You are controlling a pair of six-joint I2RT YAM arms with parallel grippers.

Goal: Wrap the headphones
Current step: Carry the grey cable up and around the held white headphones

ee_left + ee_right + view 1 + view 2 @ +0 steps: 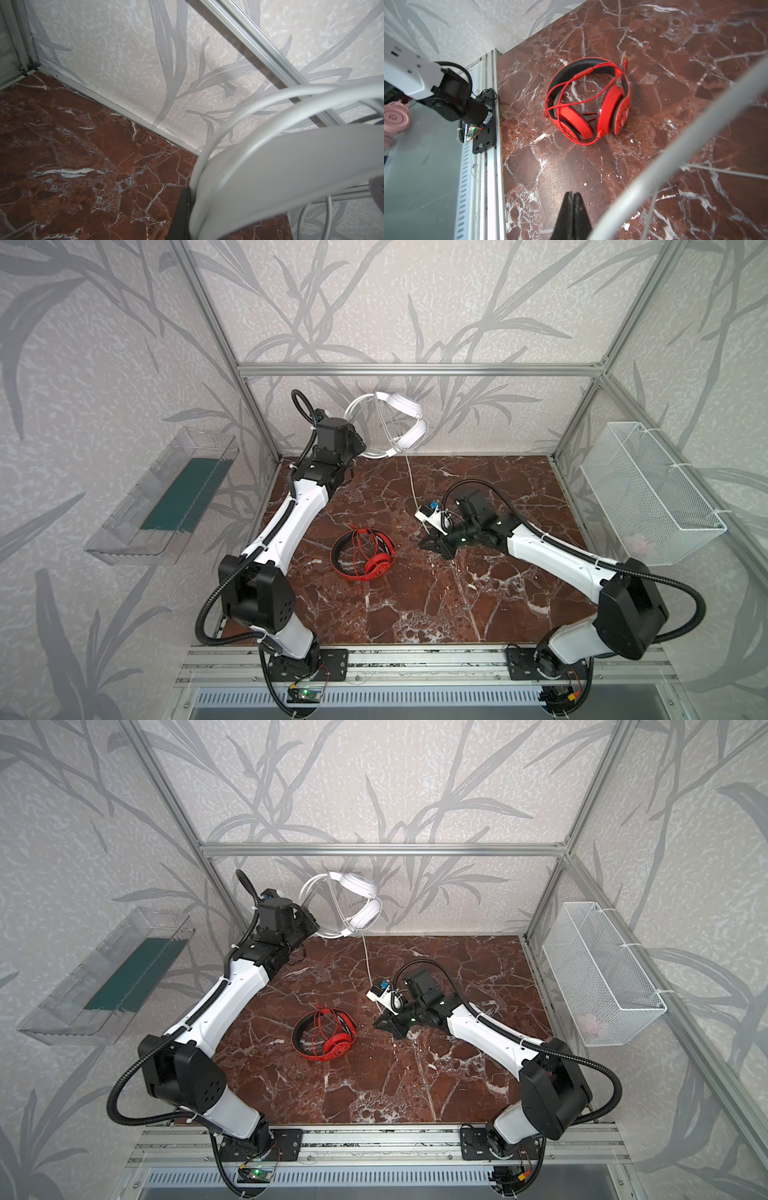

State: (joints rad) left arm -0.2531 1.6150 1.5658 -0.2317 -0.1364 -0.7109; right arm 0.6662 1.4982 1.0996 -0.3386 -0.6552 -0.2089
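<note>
Clear plastic tray (137,506) holds a green mat (187,493); white wire basket (648,489) holds something pink (638,545). Two headphones: red pair (376,564) on bench (415,605), white pair (409,406) gripped by left fingers (182,209); right fingers (566,212) closed.

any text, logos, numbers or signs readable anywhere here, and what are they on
No text can be read for certain.
red headphones: dark marking on the outer ear cup, too blurred to read.
pink round object: a small curved mark at its centre, not legible as a letter.
white headphones: no text visible.
</note>
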